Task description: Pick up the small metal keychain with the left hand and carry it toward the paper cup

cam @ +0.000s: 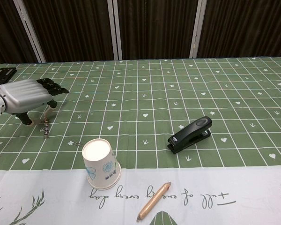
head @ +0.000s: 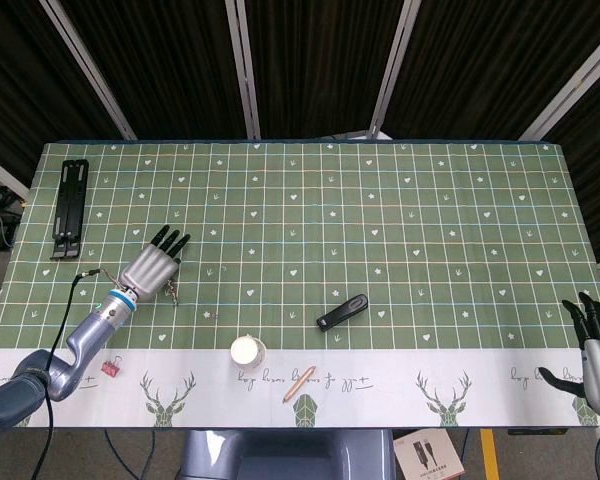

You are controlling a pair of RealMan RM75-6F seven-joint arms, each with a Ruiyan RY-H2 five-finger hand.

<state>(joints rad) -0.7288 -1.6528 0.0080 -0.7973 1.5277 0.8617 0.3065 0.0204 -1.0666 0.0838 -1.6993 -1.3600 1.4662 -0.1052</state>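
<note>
The small metal keychain lies flat on the green cloth, just right of my left hand. That hand hovers low over the cloth with its fingers spread forward and holds nothing; its thumb hangs down beside the keychain's near end. The white paper cup stands upside down at the front, to the right of the keychain. My right hand shows only in the head view, at the far right edge off the table, fingers spread and empty.
A black stapler lies right of the cup. A wrapped sausage rests on the white front strip. A black stand sits at the far left, and a small red clip near the front left edge.
</note>
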